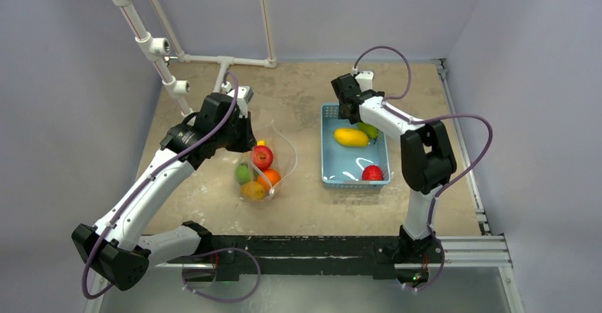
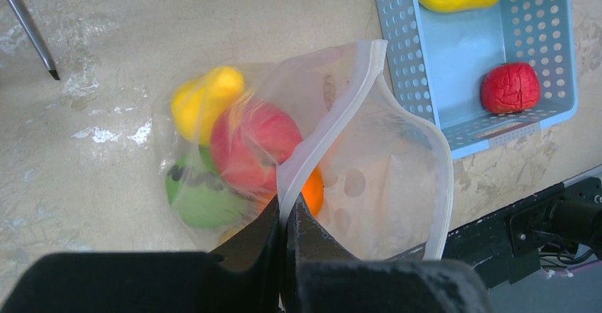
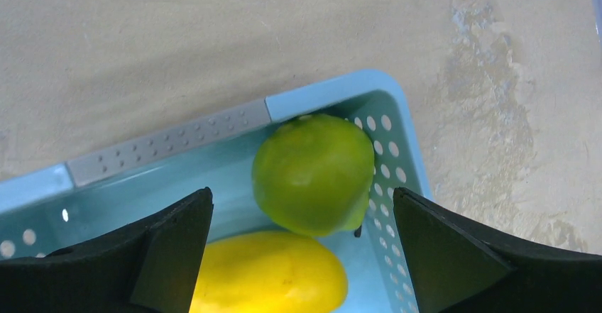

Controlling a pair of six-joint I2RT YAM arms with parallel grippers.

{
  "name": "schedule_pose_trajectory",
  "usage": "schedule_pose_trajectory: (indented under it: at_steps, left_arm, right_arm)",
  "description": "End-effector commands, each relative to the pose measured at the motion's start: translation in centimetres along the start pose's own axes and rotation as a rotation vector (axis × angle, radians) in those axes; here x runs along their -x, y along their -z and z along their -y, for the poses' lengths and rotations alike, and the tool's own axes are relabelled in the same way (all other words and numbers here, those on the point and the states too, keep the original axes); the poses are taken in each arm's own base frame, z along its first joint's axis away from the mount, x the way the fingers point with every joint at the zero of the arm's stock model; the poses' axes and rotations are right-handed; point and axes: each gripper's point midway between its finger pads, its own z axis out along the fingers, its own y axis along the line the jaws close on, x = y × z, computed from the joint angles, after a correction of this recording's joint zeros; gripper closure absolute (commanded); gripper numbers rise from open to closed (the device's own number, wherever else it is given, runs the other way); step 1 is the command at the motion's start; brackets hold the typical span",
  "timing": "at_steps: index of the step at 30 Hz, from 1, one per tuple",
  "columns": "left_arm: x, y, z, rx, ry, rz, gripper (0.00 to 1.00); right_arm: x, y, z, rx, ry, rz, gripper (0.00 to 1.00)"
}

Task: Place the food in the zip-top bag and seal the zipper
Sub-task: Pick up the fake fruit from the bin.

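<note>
The left gripper (image 2: 284, 217) pinches the zip-top bag (image 2: 383, 185); the right gripper (image 3: 302, 196) hangs over the basket (image 3: 163, 143).
Left arm reaches forward, wrist bent down, jaws together on the zipper (image 2: 334, 125), several fruits (image 2: 248, 143) inside the bag. Right arm is folded, jaws wide apart above a green fruit (image 3: 312, 171) in the basket.

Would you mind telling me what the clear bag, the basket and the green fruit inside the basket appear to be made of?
The zip-top bag looks like thin clear plastic film: red fruit shows through it and it creases. The basket seems rigid light-blue moulded plastic, with rows of holes. The green fruit is probably hard glossy plastic, judging by its sheen.
</note>
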Motion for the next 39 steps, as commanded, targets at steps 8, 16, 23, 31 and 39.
schedule_pose_trajectory:
  at_steps: [8, 16, 23, 31, 39]
  left_arm:
    - [1.0, 0.4, 0.6, -0.034, -0.021, 0.049, 1.0]
    - [0.9, 0.4, 0.7, -0.036, -0.023, 0.045, 1.0]
    - [0.9, 0.4, 0.7, -0.038, -0.025, 0.047, 1.0]
    - [0.9, 0.6, 0.6, -0.034, -0.024, 0.049, 1.0]
    - [1.0, 0.6, 0.6, -0.035, -0.019, 0.053, 1.0]
  right_arm:
    - [2.2, -1.8, -0.2, -0.032, -0.013, 0.041, 0.01]
    - [1.0, -2.9, -0.6, -0.043, 0.005, 0.009, 0.02]
    - [0.5, -3.3, -0.6, -0.051, 0.015, -0.001, 0.09]
    - [1.0, -2.7, -0.5, -0.039, 0.002, 0.006, 0.44]
    - [3.1, -0.4, 0.5, -0.018, -0.057, 0.048, 0.69]
